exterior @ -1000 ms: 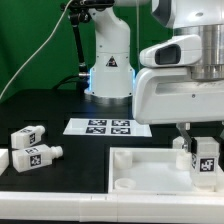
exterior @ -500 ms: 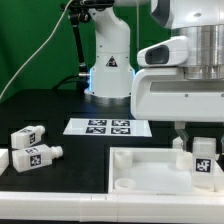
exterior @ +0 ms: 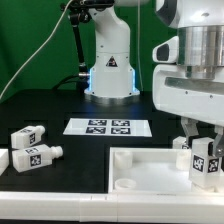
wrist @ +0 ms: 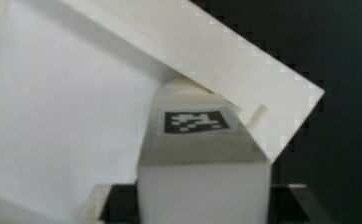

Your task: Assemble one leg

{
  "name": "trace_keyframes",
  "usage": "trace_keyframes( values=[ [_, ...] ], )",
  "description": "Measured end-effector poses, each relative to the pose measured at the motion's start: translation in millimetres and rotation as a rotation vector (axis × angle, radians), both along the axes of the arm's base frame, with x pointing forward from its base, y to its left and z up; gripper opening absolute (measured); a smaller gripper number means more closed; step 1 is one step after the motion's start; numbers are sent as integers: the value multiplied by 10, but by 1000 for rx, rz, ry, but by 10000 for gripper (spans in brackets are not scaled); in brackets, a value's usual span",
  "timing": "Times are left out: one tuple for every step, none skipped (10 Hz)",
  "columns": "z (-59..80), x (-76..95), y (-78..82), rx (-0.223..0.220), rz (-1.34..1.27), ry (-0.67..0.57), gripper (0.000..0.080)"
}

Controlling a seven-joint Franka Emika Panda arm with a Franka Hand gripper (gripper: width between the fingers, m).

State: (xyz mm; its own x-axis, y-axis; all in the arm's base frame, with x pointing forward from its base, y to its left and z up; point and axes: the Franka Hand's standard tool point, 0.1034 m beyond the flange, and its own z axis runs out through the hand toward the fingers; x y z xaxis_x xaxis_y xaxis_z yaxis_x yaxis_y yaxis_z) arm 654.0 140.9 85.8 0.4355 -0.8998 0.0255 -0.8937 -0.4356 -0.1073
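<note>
A thin white marker board (exterior: 108, 127) lies flat on the black surface (exterior: 55, 105) with its square tags facing up. Nearer the camera and apart from it sits the tabletop (exterior: 155, 172), a big white square tray with a raised rim, toward the exterior view's right. One near corner seems to hold a small round recess, though it is hard to tell. A green backdrop (exterior: 30, 40) hangs behind. In the wrist view, angled white panels fill most of the frame.
</note>
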Motion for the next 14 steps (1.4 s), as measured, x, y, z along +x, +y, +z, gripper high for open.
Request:
trace_keyframes(
  values=[
    [-2, -2, 3, 3, -10, 1, 291],
    [-3, -4, 6, 1, 15, 0, 291],
    [-3, -3, 4, -6, 63, -1, 517],
    [-2, -5, 9, -17, 115, -2, 517],
    [-1, -17, 49, -33, 186, -1, 628],
    [1, -15, 65, -47, 329, -8, 628],
    [4, -16, 69, -60, 441, -9, 645],
    [10, -13, 82, -70, 548, -12, 649],
    [8, -17, 101, -80, 658, -14, 649],
    [7, -20, 117, -90, 760, -17, 649],
    [5, -20, 110, -104, 893, -19, 649],
    [6, -17, 103, -114, 984, -21, 649],
    [7, -19, 110, -121, 1039, -22, 649],
    [11, -16, 106, -134, 1105, -21, 649]
  ],
)
